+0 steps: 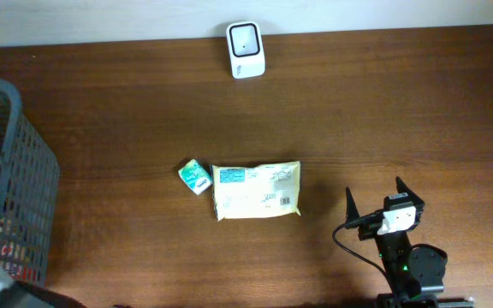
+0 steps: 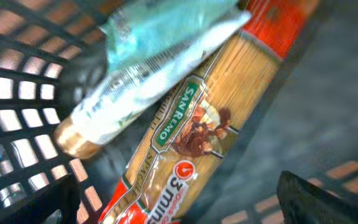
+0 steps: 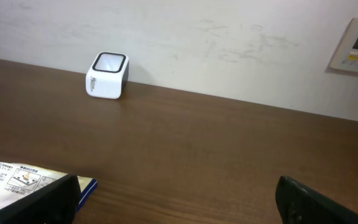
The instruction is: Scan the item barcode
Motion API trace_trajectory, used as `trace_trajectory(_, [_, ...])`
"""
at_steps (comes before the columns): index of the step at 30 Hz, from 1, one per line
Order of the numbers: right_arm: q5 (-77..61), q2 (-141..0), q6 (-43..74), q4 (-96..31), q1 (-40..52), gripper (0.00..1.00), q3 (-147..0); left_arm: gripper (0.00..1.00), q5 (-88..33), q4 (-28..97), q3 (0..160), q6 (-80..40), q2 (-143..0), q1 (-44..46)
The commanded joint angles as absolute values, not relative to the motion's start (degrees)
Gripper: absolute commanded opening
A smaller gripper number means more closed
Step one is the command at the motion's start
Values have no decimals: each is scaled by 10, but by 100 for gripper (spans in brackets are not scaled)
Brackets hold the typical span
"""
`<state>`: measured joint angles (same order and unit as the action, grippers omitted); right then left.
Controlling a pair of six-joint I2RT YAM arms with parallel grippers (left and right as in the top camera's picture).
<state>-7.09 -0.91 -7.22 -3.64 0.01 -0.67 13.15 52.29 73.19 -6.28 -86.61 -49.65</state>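
**Packet and barcode scanner on the table, both grippers released**

Packet [image 1: 257,190], pale yellow and flat, lies near the middle of the table [image 1: 400,103] with its printed face up. The small print is too fine to read from overhead. A small teal box [image 1: 195,176] sits just beside its left end. In the right wrist view only a corner of the packet shows, cut off by the lower left edge and partly hidden behind a finger. The white barcode scanner [image 1: 246,50] stands at the far edge against the wall, well apart from the packet.

The right gripper [image 1: 375,198] hovers right of the packet with its jaws spread and nothing between them. The left arm is almost wholly out of the overhead frame. Its wrist view looks down into the grey lattice basket [image 1: 15,171] at the table's left end. There the left gripper [image 2: 179,208] shows one dark fingertip [image 2: 316,199] at the lower right and a blurred shape at the lower left. Its jaws stand apart and grasp nothing.

Inside the basket a San Remo spaghetti packet [image 2: 191,130] lies diagonally, its lower print cut off. A blurred teal-and-clear wrapper [image 2: 142,56] with a gold end lies alongside it.

The table is dark brown wood grain. The wall [image 3: 229,37] behind it is off-white and scuffed, and it carries a control panel [image 3: 356,46] at the upper right.
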Motion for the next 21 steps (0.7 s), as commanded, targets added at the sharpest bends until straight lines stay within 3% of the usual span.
trace_trajectory(1, [-70, -5, -66, -39, 4, 99, -3, 100, 127, 497, 726, -10, -917, -502])
trace_trajectory(12, [-70, -5, -66, -39, 4, 99, -3, 99, 125, 424, 726, 49, -1054, -502])
trace_trajectory(16, [-70, -5, -66, -39, 4, 99, -3, 86, 116, 422, 725, 48, -1099, -502])
trace_trajectory(18, [-70, -5, -66, -39, 4, 99, -3, 64, 116, 416, 724, 48, -1109, -502])
trace_trajectory(19, [-70, -5, -66, -39, 4, 99, -3, 58, 110, 415, 723, 48, -1115, -502])
trace_trajectory(21, [-70, -5, -66, -39, 4, 99, -3, 56, 85, 414, 723, 48, -1133, -502])
